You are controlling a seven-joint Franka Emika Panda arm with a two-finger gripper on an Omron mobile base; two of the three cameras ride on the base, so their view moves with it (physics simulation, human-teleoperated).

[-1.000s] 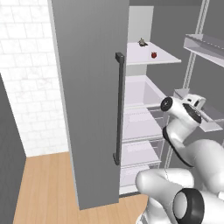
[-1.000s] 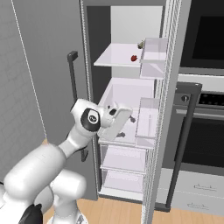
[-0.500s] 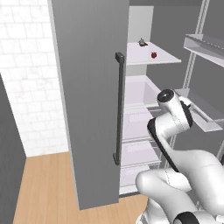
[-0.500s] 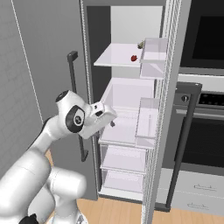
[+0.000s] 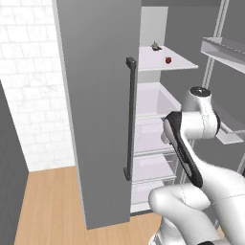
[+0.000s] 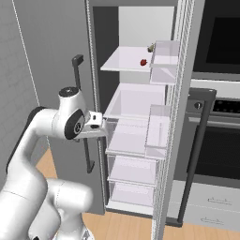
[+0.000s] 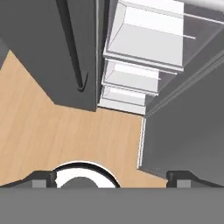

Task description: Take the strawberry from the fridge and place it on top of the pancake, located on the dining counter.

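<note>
One door of the fridge [image 6: 126,28] stands open before me. My gripper [image 7: 112,177] points down at the wood floor [image 7: 52,131], fingers spread wide, holding nothing. On the top shelf [image 5: 160,63] sits the strawberry [image 5: 168,60], near a small grey-brown object [image 5: 155,46].

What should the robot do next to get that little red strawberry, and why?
Probably lift the gripper and turn it up toward the top shelf. The fridge is already open, the strawberry sits on that shelf, and the open, empty gripper points down at the floor.
</note>
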